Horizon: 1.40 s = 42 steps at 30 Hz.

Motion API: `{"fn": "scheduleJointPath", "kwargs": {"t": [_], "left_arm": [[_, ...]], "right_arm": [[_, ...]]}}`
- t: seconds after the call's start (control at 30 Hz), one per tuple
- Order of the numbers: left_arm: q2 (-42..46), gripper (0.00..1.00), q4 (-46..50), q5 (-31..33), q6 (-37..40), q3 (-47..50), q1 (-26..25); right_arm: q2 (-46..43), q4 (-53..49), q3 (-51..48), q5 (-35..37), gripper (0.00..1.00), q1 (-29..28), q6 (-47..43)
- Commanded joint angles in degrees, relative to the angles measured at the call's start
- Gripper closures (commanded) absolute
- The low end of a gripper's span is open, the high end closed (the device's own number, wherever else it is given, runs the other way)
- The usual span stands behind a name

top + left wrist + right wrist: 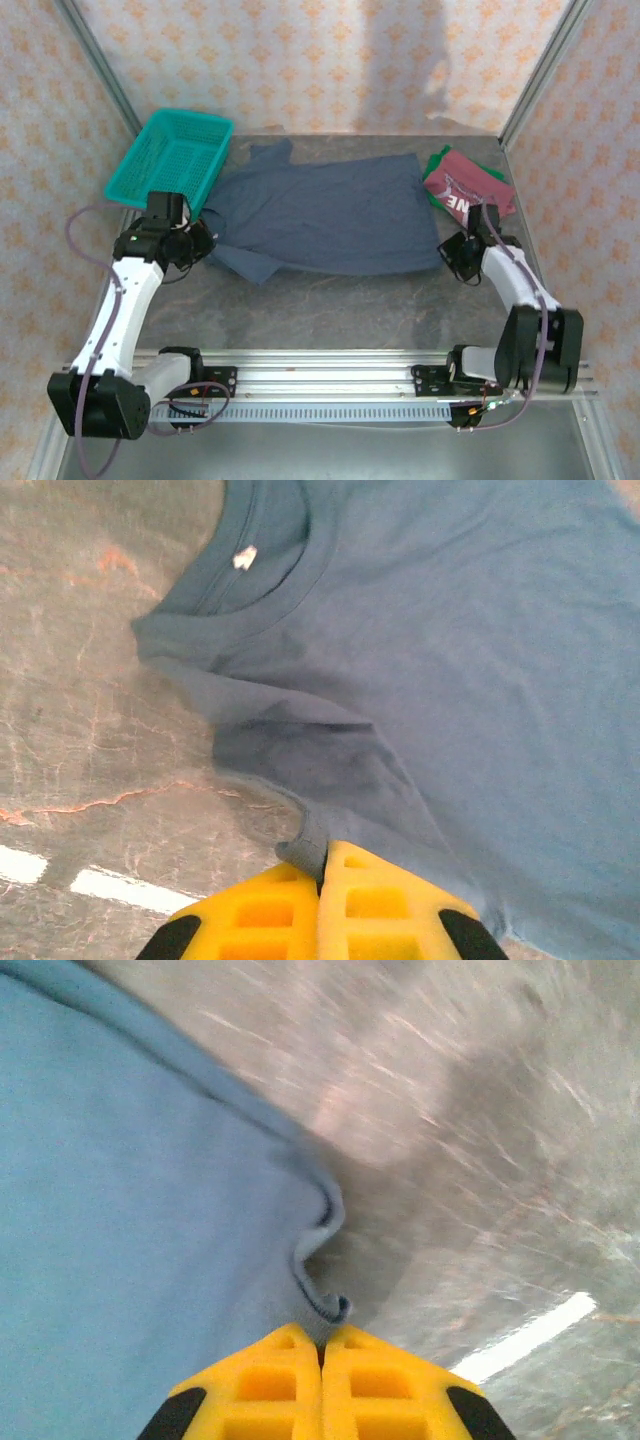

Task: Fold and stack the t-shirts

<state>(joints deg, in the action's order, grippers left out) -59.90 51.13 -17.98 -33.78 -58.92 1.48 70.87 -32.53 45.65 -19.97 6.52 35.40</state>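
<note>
Our left end effector (322, 868) and right end effector (322, 1344) were each clamped on opposite edges of the slate-blue t-shirt (330, 215), so we could fold it.

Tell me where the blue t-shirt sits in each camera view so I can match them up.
Top external: the blue t-shirt lies spread across mid-table, between the teal basket and the red shirt.
Left wrist: it covers the upper right, an edge pinched in the left hand.
Right wrist: it covers the left side, its hem pinched in the right hand.
Shared landmark: the grey marbled tabletop.
</note>
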Motion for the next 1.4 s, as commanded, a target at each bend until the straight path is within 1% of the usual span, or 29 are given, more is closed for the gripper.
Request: {"fn": "scheduleJointPath", "kwargs": {"t": [0.0, 0.07, 0.17, 0.27, 0.33, 0.43, 0.53, 0.6, 0.67, 0.73, 0.87, 0.97, 1.07, 1.17, 1.27, 1.3, 1.37], "left_arm": [[3.0, 1.0, 7.8, 2.9, 1.6, -6.8, -0.2], [3.5, 1.0, 9.1, 3.5, 1.9, -11.9, -0.2], [3.5, 1.0, 10.3, 4.3, 2.1, -20.8, -0.2], [4.7, 1.0, 8.5, 6.0, 1.5, -30.2, -0.2], [4.0, 1.0, 8.3, 7.7, 1.8, -39.5, -0.2], [0.8, 1.0, 10.6, 10.1, 2.8, -55.0, -0.2], [-2.7, 1.0, 10.0, 10.4, 5.3, -68.2, -0.2], [-6.5, 1.0, 10.5, 8.8, 5.6, -76.5, -0.2], [-10.5, 1.0, 10.5, 5.6, 5.6, -83.7, -0.2], [-13.2, 1.0, 9.3, 4.1, 5.9, -86.7, -0.1], [-15.8, 1.0, 7.5, 5.1, 8.2, -86.9, -0.2], [-18.5, 1.0, 5.9, 5.1, 9.8, -86.0, -0.2], [-23.0, 1.0, 5.0, 4.6, 11.8, -85.9, -0.2], [-29.2, 1.0, 3.4, 4.6, 13.6, -85.6, -0.2], [-37.9, 1.0, 1.3, 3.3, 14.6, -87.4, -0.2], [-41.6, 1.0, 0.3, 3.0, 15.0, -88.8, -0.1], [-49.9, 1.0, -1.1, 2.7, 15.3, -93.1, -0.1]], "right_arm": [[-9.0, -4.0, 5.8, 0.2, 1.0, 0.8, 1.8], [-13.2, -6.8, 8.7, -1.6, 1.0, 1.2, 2.6], [-18.6, -12.8, 15.5, -3.5, 1.0, 1.7, 2.6], [-23.0, -17.9, 24.2, -6.9, 1.0, 2.3, 2.8], [-25.0, -21.9, 31.2, -8.6, 1.0, 2.3, 2.8], [-25.9, -27.5, 41.9, -9.7, 1.0, 2.3, 2.9], [-25.8, -31.1, 50.4, -10.8, 1.0, 2.3, 4.0], [-25.0, -31.6, 55.1, -11.3, 1.0, 2.3, 5.0], [-23.2, -32.2, 60.2, -11.7, 1.0, 2.3, 5.1], [-20.2, -32.4, 64.9, -13.2, 1.0, 2.4, 4.8], [-16.5, -31.9, 67.8, -13.0, 1.0, 2.3, 2.6], [-14.6, -29.8, 65.3, -12.7, 1.0, 2.3, 1.3], [-12.8, -24.9, 59.6, -12.9, 1.0, 2.3, 0.8], [-8.9, -19.2, 54.9, -12.7, 1.0, 2.4, -0.2], [-2.7, -12.4, 51.9, -13.9, 1.0, 2.5, -1.4], [0.9, -11.6, 51.9, -12.9, 1.0, 2.7, -1.8], [7.4, -6.6, 51.9, -14.0, 1.0, 2.9, -2.9]]}}
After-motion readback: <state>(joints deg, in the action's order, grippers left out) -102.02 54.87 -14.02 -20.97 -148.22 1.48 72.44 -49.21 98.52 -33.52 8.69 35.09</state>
